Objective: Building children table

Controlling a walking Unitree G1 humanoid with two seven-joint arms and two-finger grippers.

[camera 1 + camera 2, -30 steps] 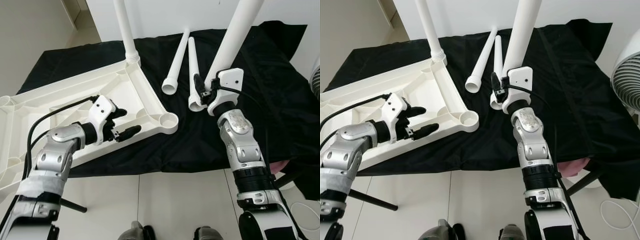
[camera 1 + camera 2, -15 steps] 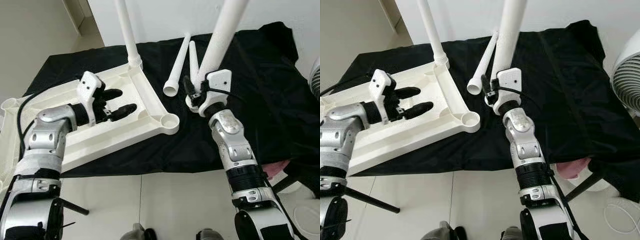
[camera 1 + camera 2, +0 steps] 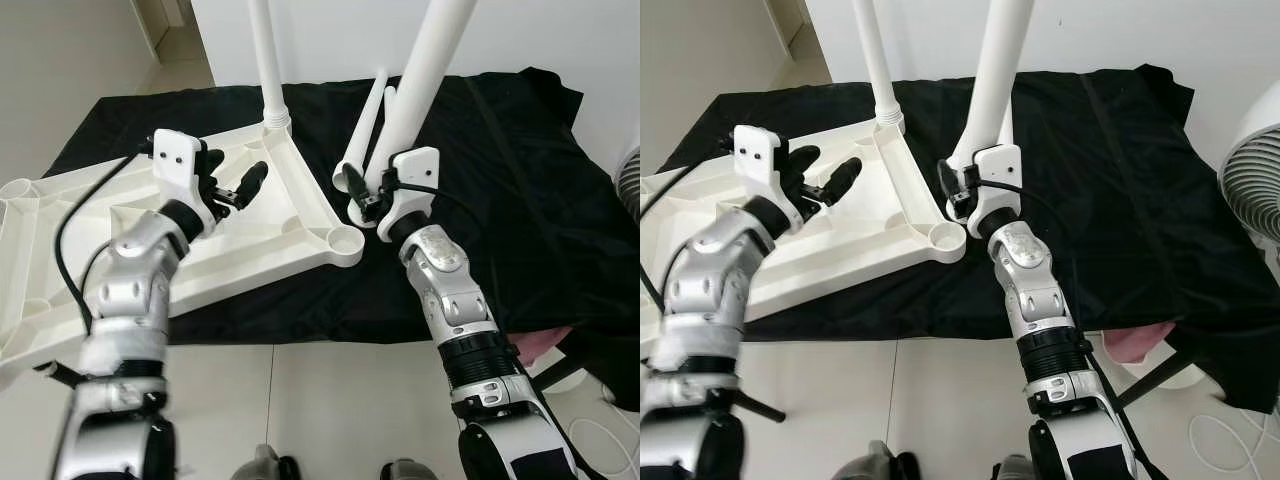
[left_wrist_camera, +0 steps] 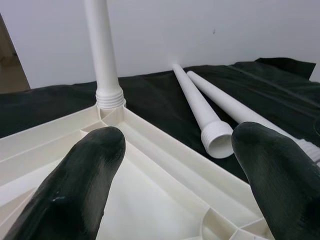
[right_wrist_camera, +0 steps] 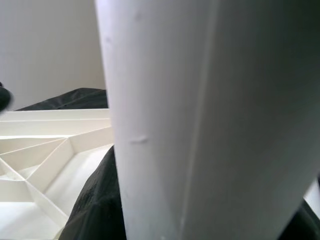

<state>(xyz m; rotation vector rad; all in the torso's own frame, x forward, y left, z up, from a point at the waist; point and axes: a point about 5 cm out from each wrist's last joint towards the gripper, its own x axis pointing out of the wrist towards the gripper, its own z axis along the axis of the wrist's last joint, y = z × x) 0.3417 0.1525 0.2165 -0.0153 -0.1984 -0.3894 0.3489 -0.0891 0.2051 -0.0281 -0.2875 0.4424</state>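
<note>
The white tabletop [image 3: 250, 250] lies upside down on the black cloth [image 3: 520, 180], one leg [image 3: 267, 60] standing in its far corner socket. The right gripper [image 3: 362, 195] clamps a second leg [image 3: 425, 70] upright just beside the near corner socket [image 3: 342, 240] — two spare legs [image 4: 200, 107] lie beyond. The left gripper [image 3: 235, 185] hovers over the tabletop, fingers [image 4: 80, 185] spread wide, holding nothing.

Tabletop [image 3: 290, 200] and legs [image 4: 200, 107]: smooth white plastic, slight sheen. Black cloth [image 3: 520, 200] underneath, matt, wrinkly. Gripper fingers [image 4: 85, 180] matt black rubbery. Arms [image 3: 450, 290] brushed silver metal.
</note>
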